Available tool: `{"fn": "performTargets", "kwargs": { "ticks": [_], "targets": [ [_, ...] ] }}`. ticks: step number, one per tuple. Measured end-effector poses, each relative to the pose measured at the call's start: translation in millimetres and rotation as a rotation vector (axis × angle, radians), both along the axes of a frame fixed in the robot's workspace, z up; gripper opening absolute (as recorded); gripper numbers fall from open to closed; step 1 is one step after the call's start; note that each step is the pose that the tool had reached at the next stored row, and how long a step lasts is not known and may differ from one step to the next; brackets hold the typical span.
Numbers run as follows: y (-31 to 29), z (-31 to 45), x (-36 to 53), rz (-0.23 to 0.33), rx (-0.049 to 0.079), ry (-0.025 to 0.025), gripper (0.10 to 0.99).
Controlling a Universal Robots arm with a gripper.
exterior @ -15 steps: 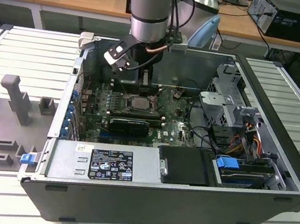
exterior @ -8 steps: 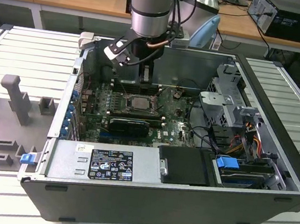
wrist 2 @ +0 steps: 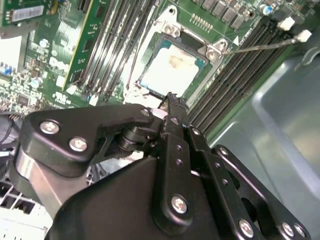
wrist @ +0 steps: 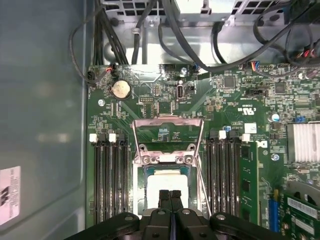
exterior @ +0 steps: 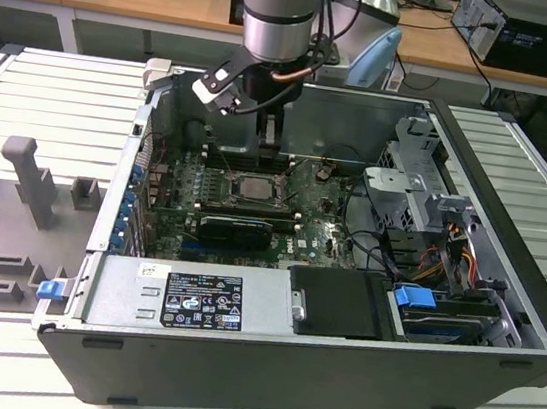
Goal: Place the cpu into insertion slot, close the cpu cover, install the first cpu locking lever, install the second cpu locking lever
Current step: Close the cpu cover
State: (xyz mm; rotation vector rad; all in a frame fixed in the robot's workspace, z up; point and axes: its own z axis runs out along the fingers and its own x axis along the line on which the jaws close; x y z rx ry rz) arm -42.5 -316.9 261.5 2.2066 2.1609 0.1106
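The cpu [wrist: 165, 181] lies flat in the insertion slot [wrist: 197, 186], its silver top [wrist 2: 172, 70] facing up. The cpu cover [wrist: 167, 125] is swung open, tilted back from its hinge on the far side of the socket. A thin wire locking lever [wrist 2: 255, 46] sticks out unlatched from a socket corner, and it runs along the socket's side [wrist: 201, 180] in the first wrist view. My gripper [wrist: 170, 197] is shut with nothing between its fingers, its tips [wrist 2: 170, 97] hovering at the cpu's near edge. In the exterior view the gripper [exterior: 270, 139] hangs just behind the cpu [exterior: 252, 188].
Long black memory slots [wrist: 110, 175] flank the socket on both sides. A black card [exterior: 235, 228] lies in front of it, and a silver power supply [exterior: 191, 295] sits at the case's front. Drive cage [exterior: 412, 187] and cables [exterior: 438, 256] are at the exterior view's right. Case walls [exterior: 366, 116] surround the board.
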Motion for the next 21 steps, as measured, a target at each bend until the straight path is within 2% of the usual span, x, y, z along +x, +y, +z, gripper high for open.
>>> {"fn": "performTargets", "kwargs": {
  "ticks": [5,14,21],
  "targets": [
    [0.0,10.3,0.0,-0.001,0.0,0.0,0.106],
    [0.0,18.4,0.0,-0.003,0.0,0.0,0.106],
    [-0.5,20.5,1.2,-0.005,0.0,0.0003,0.106]
  ]
}}
